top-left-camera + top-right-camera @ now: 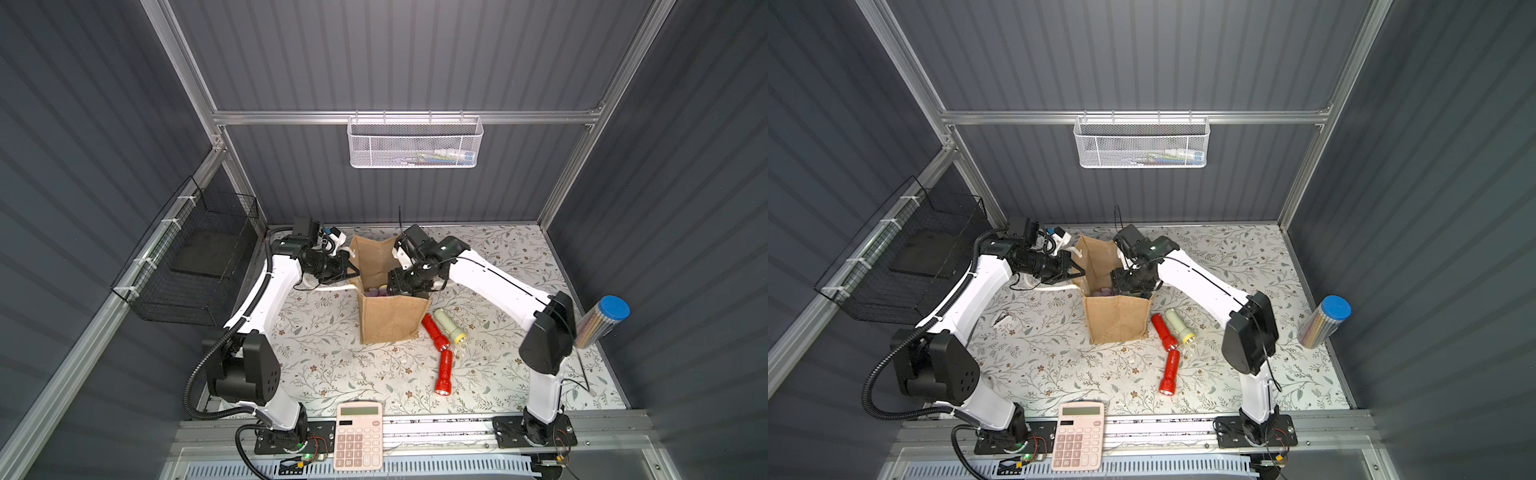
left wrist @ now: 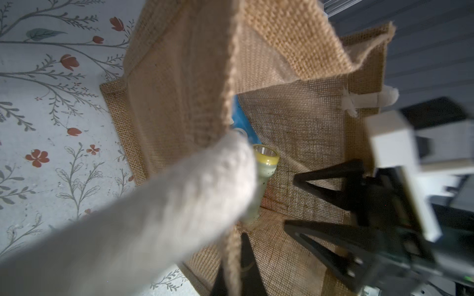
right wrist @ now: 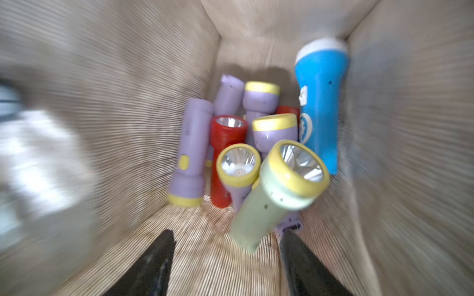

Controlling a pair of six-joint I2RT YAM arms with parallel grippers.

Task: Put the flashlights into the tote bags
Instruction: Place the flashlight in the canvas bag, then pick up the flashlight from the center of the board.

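Three flashlights (image 1: 444, 372) lie at four o'clock of the bag (image 1: 390, 318); roughly nine sit inside. Left gripper (image 1: 352, 272) pinches its rim (image 2: 232, 251); right gripper (image 3: 227, 232) gapes, a green one (image 3: 269, 200) loose below.

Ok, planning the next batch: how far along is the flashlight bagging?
Done: lilac, red and blue flashlights stand in the tote bag. In hand: the left tool clamps the bag's rim; the right tool is open inside it, a pale green flashlight loose between its fingers. Left: two red flashlights and another pale green one lying on the table beside the bag.
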